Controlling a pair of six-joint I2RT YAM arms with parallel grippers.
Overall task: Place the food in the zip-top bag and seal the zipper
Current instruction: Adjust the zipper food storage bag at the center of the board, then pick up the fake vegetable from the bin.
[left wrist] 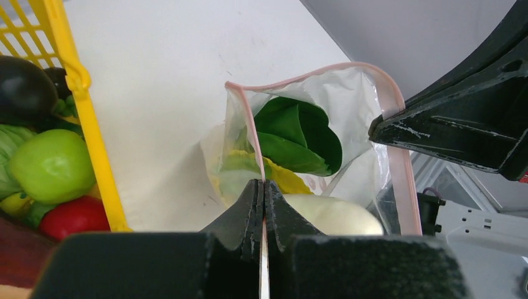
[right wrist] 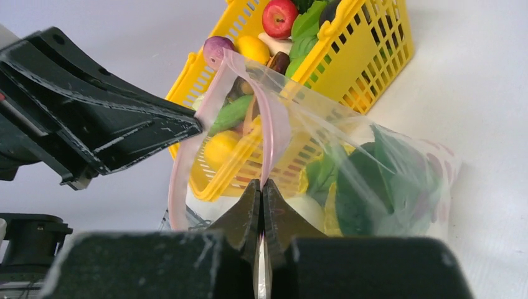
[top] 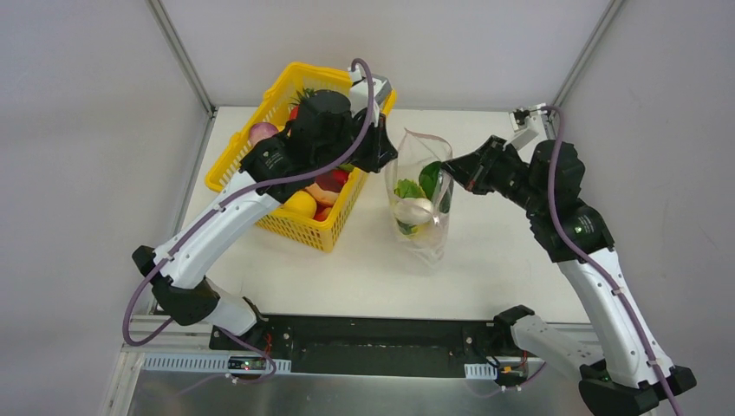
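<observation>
Top view: the zip-top bag point(top: 419, 208) hangs upright above the worktop point(top: 485, 260) beside the yellow basket point(top: 303, 227), with both arms reaching in.
Left wrist: the left hand point(left wrist: 263, 187) is clamped on the pink zipper point(left wrist: 398, 168); greens point(left wrist: 299, 137) and radish point(left wrist: 336, 215) lie inside.
Right wrist: the right hand point(right wrist: 261, 187) pinches the opposite rim.

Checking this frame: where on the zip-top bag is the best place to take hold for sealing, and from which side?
Probably the pink zipper strip at the mouth, pinched from the outer sides. The zip-top bag hangs upright, mouth gaping, with the food low inside. The left gripper and right gripper are shut on opposite rims.
</observation>
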